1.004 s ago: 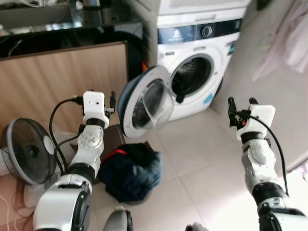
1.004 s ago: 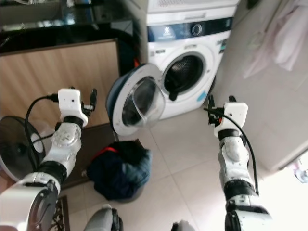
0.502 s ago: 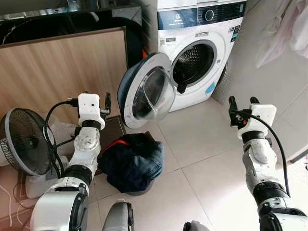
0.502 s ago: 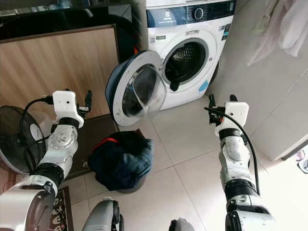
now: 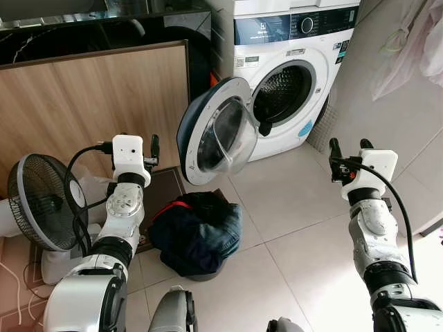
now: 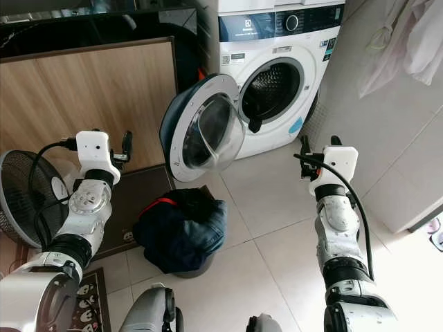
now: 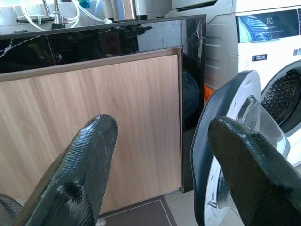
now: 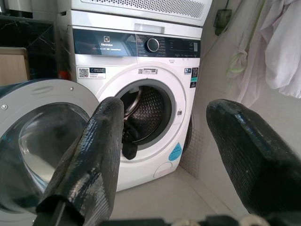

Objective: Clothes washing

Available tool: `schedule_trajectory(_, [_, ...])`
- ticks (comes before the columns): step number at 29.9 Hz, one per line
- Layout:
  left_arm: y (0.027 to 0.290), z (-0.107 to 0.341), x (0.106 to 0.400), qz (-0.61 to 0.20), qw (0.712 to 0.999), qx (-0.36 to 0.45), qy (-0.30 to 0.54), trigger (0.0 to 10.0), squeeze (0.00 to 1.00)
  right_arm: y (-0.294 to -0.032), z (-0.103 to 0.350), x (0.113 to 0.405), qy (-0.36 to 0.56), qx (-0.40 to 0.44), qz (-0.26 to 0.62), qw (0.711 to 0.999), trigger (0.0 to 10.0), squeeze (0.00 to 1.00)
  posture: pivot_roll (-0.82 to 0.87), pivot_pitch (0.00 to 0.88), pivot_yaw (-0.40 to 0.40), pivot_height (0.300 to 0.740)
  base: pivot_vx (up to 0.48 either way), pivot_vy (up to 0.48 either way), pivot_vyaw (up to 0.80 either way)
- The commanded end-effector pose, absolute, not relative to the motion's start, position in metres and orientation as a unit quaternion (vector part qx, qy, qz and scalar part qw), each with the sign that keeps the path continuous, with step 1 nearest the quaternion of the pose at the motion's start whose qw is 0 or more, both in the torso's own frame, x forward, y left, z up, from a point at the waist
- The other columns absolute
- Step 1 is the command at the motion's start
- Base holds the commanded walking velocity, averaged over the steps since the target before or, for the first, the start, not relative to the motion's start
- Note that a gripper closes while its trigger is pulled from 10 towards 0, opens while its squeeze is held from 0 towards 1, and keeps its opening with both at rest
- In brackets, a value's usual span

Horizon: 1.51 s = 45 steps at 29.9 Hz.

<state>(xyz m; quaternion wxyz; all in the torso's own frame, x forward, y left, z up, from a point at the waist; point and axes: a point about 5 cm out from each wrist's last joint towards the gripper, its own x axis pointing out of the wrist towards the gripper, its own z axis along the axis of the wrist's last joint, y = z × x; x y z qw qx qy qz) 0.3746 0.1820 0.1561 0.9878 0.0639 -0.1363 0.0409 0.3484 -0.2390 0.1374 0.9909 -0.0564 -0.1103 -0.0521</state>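
Note:
A white front-loading washing machine (image 5: 304,76) stands ahead with its round door (image 5: 216,135) swung wide open to the left. Something dark hangs over the drum's lower rim (image 8: 128,141). A heap of dark blue clothes (image 5: 197,232) fills a basket on the tiled floor in front of me, below the door. My left gripper (image 5: 138,144) is raised at the left, open and empty, facing the wooden panel and the door's edge. My right gripper (image 5: 347,146) is raised at the right, open and empty, facing the drum opening.
A standing fan (image 5: 41,211) sits on the floor at the left, by a wooden cabinet panel (image 5: 90,104) under a black counter. Pale clothes (image 5: 415,48) hang on the wall at the right. Bare tiles (image 5: 291,207) lie between the basket and the machine.
The camera has tilted down and shifted, so the machine sits higher and further right in the picture. Both arms keep their raised pose, the grippers stay open.

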Motion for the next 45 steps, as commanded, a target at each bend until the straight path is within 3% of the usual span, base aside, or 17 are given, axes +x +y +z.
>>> schedule_trajectory(1, [0.1841, 0.1589, 0.3765, 0.04, 0.988, 0.065, -0.134, 10.0, 0.0, -0.2388, 0.1372, 0.3488, -0.107, -0.057, -0.053, 0.991, 10.0, 0.0, 0.06, 0.082, -0.011, 0.655, 0.0, 0.0, 0.0])
schedule_trajectory(21, [0.1829, 0.155, 0.3758, 0.04, 0.989, 0.076, -0.124, 10.0, 0.0, -0.2369, 0.1373, 0.3503, -0.104, -0.059, -0.048, 0.992, 10.0, 0.0, 0.05, 0.061, -0.011, 0.655, 0.409, 0.0, 0.0])
schedule_trajectory(45, [0.1804, 0.1564, 0.3768, 0.037, 0.988, 0.079, -0.125, 10.0, 0.0, -0.2333, 0.1373, 0.3494, -0.107, -0.089, -0.027, 0.99, 10.0, 0.0, 0.06, 0.07, -0.012, 0.655, 0.0, 0.0, 0.09])
